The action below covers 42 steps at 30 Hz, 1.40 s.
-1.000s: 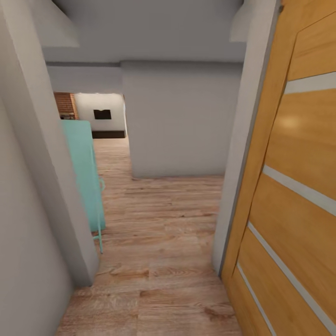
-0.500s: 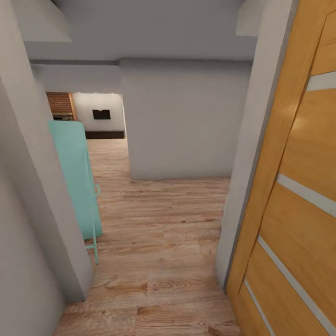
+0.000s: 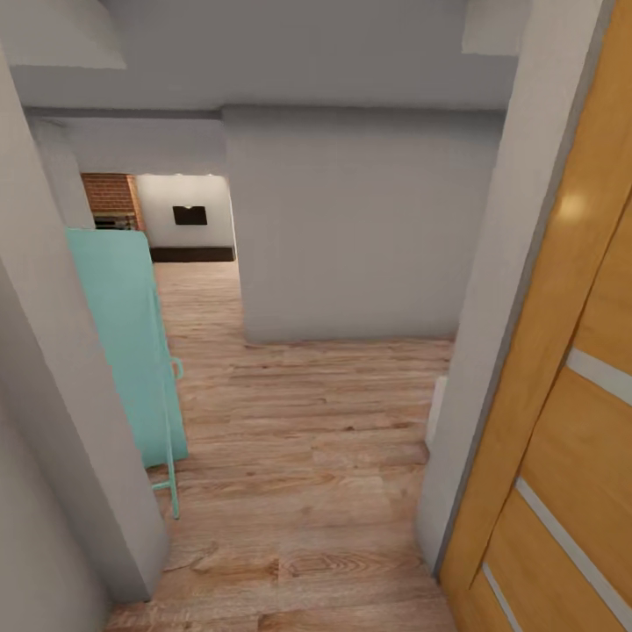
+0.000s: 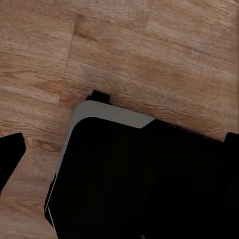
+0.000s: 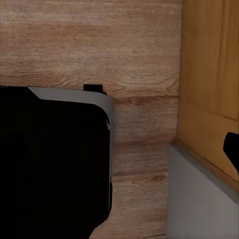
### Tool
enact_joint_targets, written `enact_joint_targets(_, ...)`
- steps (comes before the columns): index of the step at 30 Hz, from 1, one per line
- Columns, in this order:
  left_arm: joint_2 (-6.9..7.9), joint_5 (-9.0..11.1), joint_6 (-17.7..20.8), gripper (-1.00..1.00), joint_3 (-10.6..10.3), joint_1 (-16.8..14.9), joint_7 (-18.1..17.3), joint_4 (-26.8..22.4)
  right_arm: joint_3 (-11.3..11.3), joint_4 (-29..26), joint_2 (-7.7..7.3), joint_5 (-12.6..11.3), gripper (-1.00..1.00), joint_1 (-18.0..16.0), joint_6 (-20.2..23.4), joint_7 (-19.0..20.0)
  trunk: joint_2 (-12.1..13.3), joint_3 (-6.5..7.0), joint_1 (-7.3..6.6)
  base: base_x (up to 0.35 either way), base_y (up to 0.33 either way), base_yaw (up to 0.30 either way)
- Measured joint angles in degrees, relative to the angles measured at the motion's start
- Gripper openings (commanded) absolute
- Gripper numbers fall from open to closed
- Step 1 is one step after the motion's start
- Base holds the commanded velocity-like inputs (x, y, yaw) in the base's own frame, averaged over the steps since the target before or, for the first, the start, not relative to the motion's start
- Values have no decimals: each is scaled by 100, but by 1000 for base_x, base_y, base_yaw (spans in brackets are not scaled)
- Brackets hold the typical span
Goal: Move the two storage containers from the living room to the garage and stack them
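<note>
No containers in sight; robot is in transit through a narrow doorway on light wood planks (image 3: 298, 456).

Left to right in the head view:
- Grey wall edge (image 3: 61, 421) close at the left.
- Teal folded frame (image 3: 123, 342) leaning just beside that wall edge.
- Grey wall block (image 3: 351, 228) ahead.
- Grey jamb (image 3: 491, 351).
- Wooden door (image 3: 562, 421) hard at the right.

Wrist views look down on the dark base (image 4: 144, 179) over planks. The right wrist view has the door (image 5: 209, 59) and jamb very near the base (image 5: 50, 164).

Left gripper (image 4: 119, 149) and right gripper: only dark finger tips at the frame edges, so open or closed cannot be told.

Risks:
- Base clipping the jamb or door on the right.
- Snagging the teal frame's leg on the left if steering drifts.
</note>
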Motion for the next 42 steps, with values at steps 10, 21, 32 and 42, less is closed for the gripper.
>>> enact_joint_targets(10,0,6,-32,100,0,0,4,0,-10,0,-8,-1,100,0,0,-1,0,0,0,324,6,0)
enact_joint_targets(21,-9,-5,-53,100,0,0,3,0,-17,0,37,9,100,0,0,1,0,0,0,324,0,0)
enact_joint_targets(32,-19,-14,-60,100,0,0,0,0,-8,0,24,16,100,0,0,-1,0,0,0,324,0,0)
enact_joint_targets(42,-16,-19,-68,100,0,0,3,0,-11,0,32,14,100,0,0,-1,0,0,0,324,0,0)
